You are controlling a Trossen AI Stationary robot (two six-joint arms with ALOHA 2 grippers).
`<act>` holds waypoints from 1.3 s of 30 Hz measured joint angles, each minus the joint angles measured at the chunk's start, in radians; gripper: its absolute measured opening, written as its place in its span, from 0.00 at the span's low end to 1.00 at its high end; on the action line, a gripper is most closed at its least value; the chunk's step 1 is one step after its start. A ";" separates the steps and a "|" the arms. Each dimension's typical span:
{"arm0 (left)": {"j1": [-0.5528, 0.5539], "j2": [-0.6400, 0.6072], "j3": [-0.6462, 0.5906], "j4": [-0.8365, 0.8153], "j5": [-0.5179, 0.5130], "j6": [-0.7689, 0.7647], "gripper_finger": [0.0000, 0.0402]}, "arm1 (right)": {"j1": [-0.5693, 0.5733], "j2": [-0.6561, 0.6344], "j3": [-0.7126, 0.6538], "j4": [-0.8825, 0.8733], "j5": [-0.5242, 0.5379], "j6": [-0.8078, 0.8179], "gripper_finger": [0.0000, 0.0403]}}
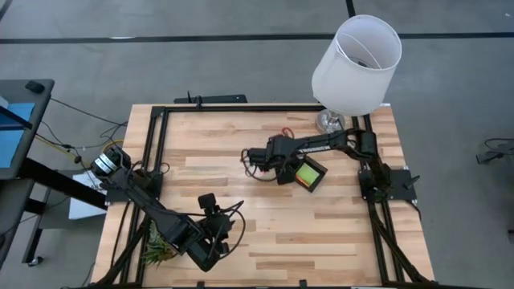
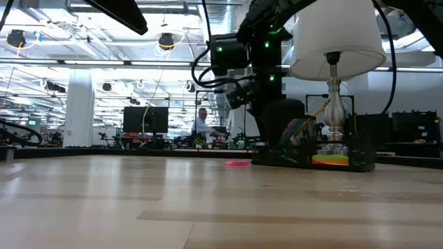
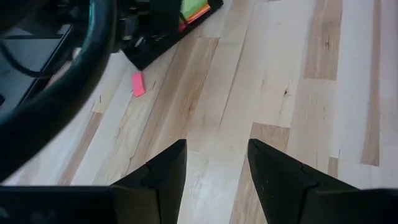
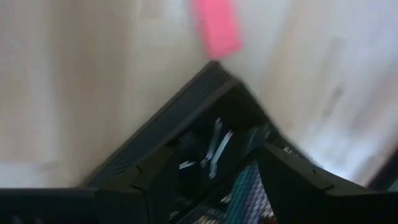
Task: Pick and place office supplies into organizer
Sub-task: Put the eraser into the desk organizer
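The black mesh organizer (image 1: 309, 175) stands on the table right of centre, with the lime green sticky-note pad (image 1: 307, 176) inside it. Pens and pencils (image 2: 309, 121) stand upright in its taller section. The pink eraser (image 2: 237, 163) lies flat on the wood just beside the organizer (image 2: 318, 158); the left wrist view shows the eraser (image 3: 137, 84) too. My right gripper (image 4: 236, 180) is open and hovers over a corner of the organizer (image 4: 186, 137), with the eraser (image 4: 216, 28) just beyond. My left gripper (image 3: 217, 168) is open, near the table's near edge, holding nothing.
A white-shaded lamp (image 1: 356, 64) stands at the far right corner behind the organizer. A small green plant (image 1: 157, 250) sits at the near left corner beside the left arm. Bare wood (image 1: 265, 233) lies between the two arms.
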 joint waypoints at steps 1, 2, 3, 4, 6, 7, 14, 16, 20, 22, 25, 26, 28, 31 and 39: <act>0.000 0.000 0.000 0.000 -0.001 0.000 0.41 | 0.012 0.001 0.005 -0.019 -0.004 -0.002 0.51; 0.000 0.000 0.000 0.000 -0.001 0.000 0.41 | 0.022 0.001 0.010 -0.037 -0.010 -0.002 0.51; 0.000 0.000 0.000 0.000 -0.001 0.000 0.41 | 0.031 0.001 0.015 -0.050 -0.013 -0.001 0.50; 0.000 0.000 0.000 0.000 -0.001 0.000 0.41 | 0.041 0.001 0.021 -0.058 -0.016 0.006 0.49; 0.000 0.000 0.000 0.001 -0.001 0.000 0.41 | 0.061 0.001 0.030 -0.064 -0.011 0.011 0.48; 0.000 0.000 0.000 0.001 -0.002 0.000 0.41 | 0.069 0.001 0.034 -0.063 -0.010 0.009 0.48; 0.000 0.000 0.000 0.010 -0.002 0.000 0.41 | 0.127 0.001 0.060 -0.052 0.019 -0.031 0.47; 0.000 0.000 0.000 0.010 -0.002 0.000 0.41 | 0.135 0.001 0.066 -0.004 0.019 -0.032 0.48; 0.000 0.000 0.000 0.011 -0.004 0.004 0.41 | 0.121 0.001 0.066 0.212 -0.080 -0.032 0.48; 0.001 0.000 0.000 0.011 -0.004 0.006 0.41 | 0.101 0.001 0.066 0.313 -0.179 -0.036 0.47; -0.003 0.000 0.000 0.011 -0.004 0.007 0.41 | 0.068 0.001 0.066 0.411 -0.268 -0.045 0.46; -0.006 0.000 0.000 0.011 -0.004 0.007 0.41 | 0.056 0.001 0.066 0.425 -0.271 -0.030 0.45; -0.014 0.000 0.000 0.011 -0.004 0.008 0.41 | 0.030 0.001 0.066 0.416 -0.279 -0.002 0.43; -0.024 0.000 0.000 0.010 -0.021 0.015 0.41 | -0.009 0.001 0.066 0.328 -0.292 0.045 0.41; -0.021 0.010 0.000 -0.002 -0.125 -0.088 0.41 | -0.007 -0.053 0.065 0.001 -0.303 0.184 0.36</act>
